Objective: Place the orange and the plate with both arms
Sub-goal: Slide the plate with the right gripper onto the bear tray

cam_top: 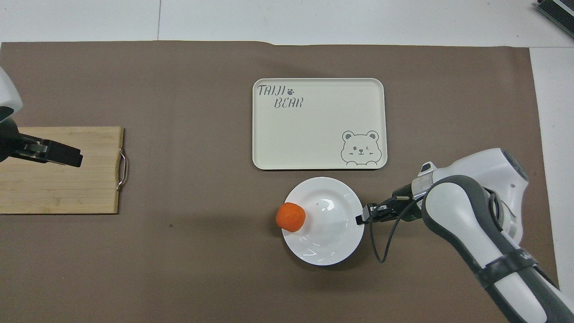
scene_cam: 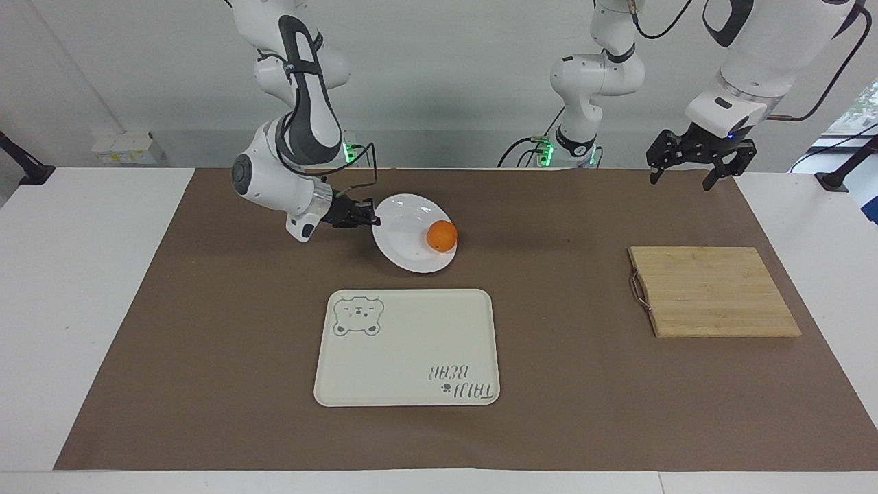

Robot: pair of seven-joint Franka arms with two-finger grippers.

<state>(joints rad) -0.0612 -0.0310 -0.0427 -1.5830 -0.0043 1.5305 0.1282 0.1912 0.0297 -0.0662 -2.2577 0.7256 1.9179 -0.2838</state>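
glossy white plate (scene_cam: 409, 237), tilted, orange (scene_cam: 442, 235) at rim

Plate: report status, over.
Right hand shut on plate rim, plate tilted. Orange at its low edge. Left hand open over table, waiting. Nothing in the way.

The right gripper (scene_cam: 370, 220) is clamped on the rim of the plate (scene_cam: 405, 237), at the edge toward the right arm's end of the table. The plate is tilted, its gripped edge raised off the brown mat (scene_cam: 206, 329). The orange (scene_cam: 442, 235) sits at the plate's lower edge, toward the left arm's end. The cream tray (scene_cam: 411, 350) with its bear drawing lies flat, farther from the robots than the plate. The left gripper (scene_cam: 693, 170) hangs with fingers spread over the mat's edge, and the wooden cutting board (scene_cam: 713, 291) lies toward the left arm's end.
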